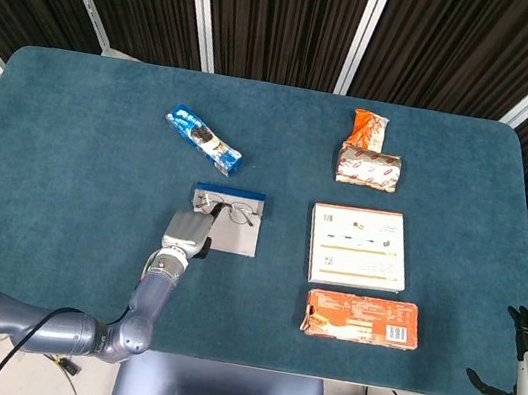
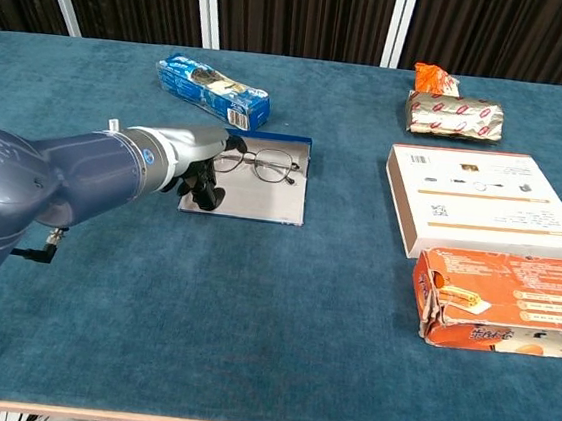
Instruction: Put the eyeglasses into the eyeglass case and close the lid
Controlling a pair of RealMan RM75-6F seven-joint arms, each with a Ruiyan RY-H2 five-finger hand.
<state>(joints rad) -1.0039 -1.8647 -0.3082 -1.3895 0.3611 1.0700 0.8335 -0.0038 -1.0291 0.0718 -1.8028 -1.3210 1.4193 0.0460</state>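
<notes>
The eyeglasses [image 1: 234,213] [image 2: 263,164] lie on the open eyeglass case [image 1: 234,241] [image 2: 262,201], a flat grey panel with a blue far edge, near the table's middle. My left hand [image 1: 187,231] [image 2: 198,167] is down at the case's left edge. One fingertip [image 2: 234,145] reaches the middle of the frame while the other fingers curl down toward the case. Whether it pinches the frame is not clear. My right hand [image 1: 527,348] hangs off the table's right front corner, fingers apart and holding nothing; the chest view does not show it.
A blue biscuit pack [image 1: 203,139] [image 2: 213,89] lies behind the case. To the right sit a white box [image 1: 357,247] [image 2: 488,204], an orange box [image 1: 361,318] [image 2: 508,300], and at the back a wrapped snack [image 1: 368,166] [image 2: 456,116] with an orange packet [image 1: 368,128].
</notes>
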